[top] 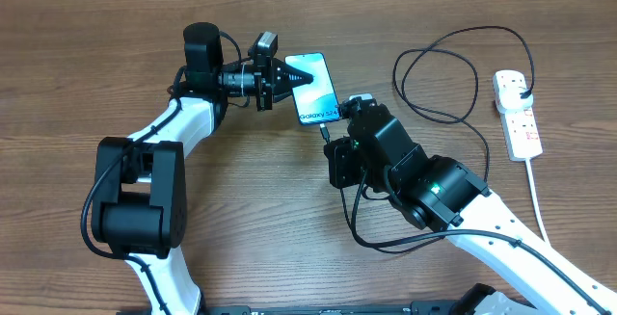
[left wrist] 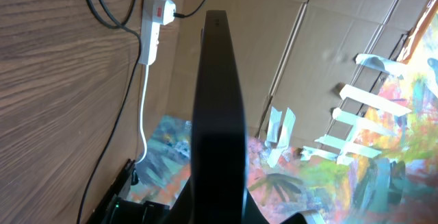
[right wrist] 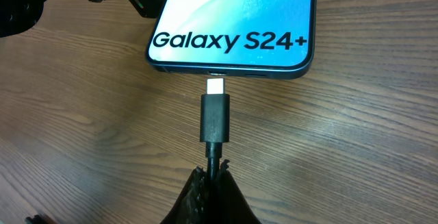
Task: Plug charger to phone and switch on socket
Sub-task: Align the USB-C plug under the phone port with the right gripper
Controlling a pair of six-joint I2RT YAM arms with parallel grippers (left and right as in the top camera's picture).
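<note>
Charger (right wrist: pixel 214 118) poised at the port: I'm holding its black USB-C plug in line with the phone (right wrist: pixel 233 18), with the plug tip (right wrist: pixel 215 85) sitting just short of the bottom edge, not yet in. The right end effector (right wrist: pixel 213 183) is pinching shut on the cable right behind the plug body, approx. where I'd want it. My read: the moulded body is the only stiff part, and the thin cord behind it would be buckling if pushed from farther back.

The phone is held screen-up above the table (right wrist: pixel 356 148), "Galaxy S24+" end facing the plug. The left end effector (top: pixel 295 76) is clamped on its left long side, one finger lying across the screen, bracing it. I'm judging the phone a light glass + metal slab, slippery on the wood, so w/o that brace it would be skating away under the push.

Tip and port are looking roughly centred in the right wrist view, though I can't tell height alignment.

Farther out, the charger's slack is looping across the table to its adapter (top: pixel 522 86), which is sitting in the end outlet of the socket (top: pixel 521 127) on the right side. The socket's white cord (top: pixel 536 195) is trailing toward the near edge. Switch position: too small to tell. Next move, imo, is calling for a slow, straight push, no twist.
</note>
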